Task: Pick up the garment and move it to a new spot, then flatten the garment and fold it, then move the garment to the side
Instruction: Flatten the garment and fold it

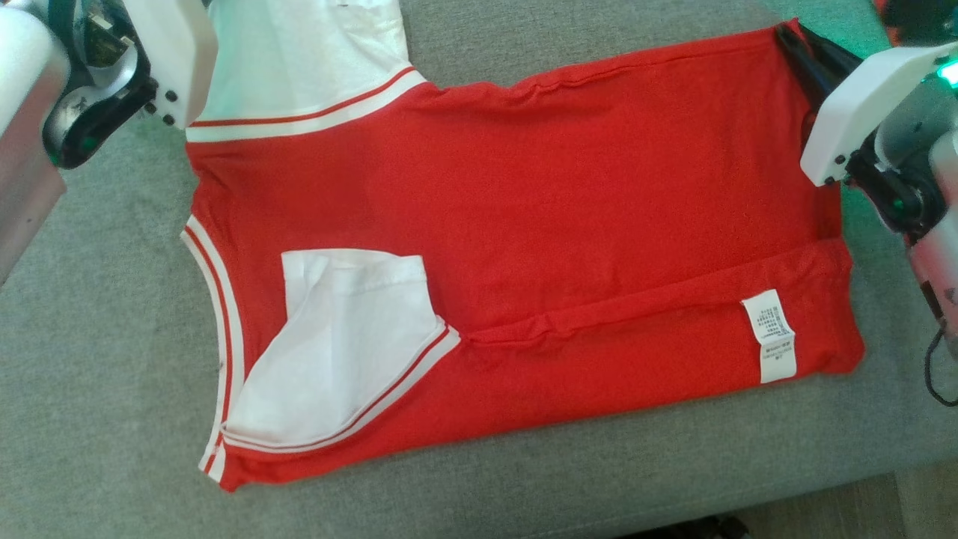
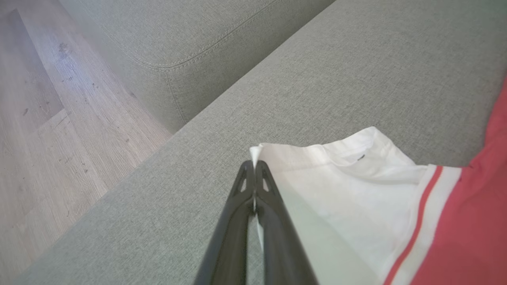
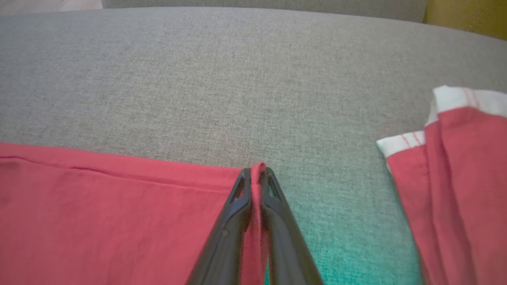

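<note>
Far left, wood floor (image 2: 39,118) runs beside the sofa (image 2: 356,59), and the seat edge drops off close to the left gripper (image 2: 253,168). That gripper is pinched tight on the corner of a white sleeve (image 2: 336,186). Open grey seat lies left of the shirt (image 1: 569,195) and below it, up to the front edge at lower right. The red shirt lies flat across the middle of the seat, neck end left, with a long fold along its lower side. 2 white sleeves: 1 at upper left in the left gripper, the other sleeve (image 1: 344,344) folded onto the red body. 1 white label (image 1: 769,335) shows near the right end. Far right, the right gripper (image 3: 255,170) is clamped on the shirt's upper-right corner, red cloth caught between its fingers. Bare seat lies beyond that corner. Count: 2 grippers, 1 shirt, 1 other red-and-white garment.
</note>
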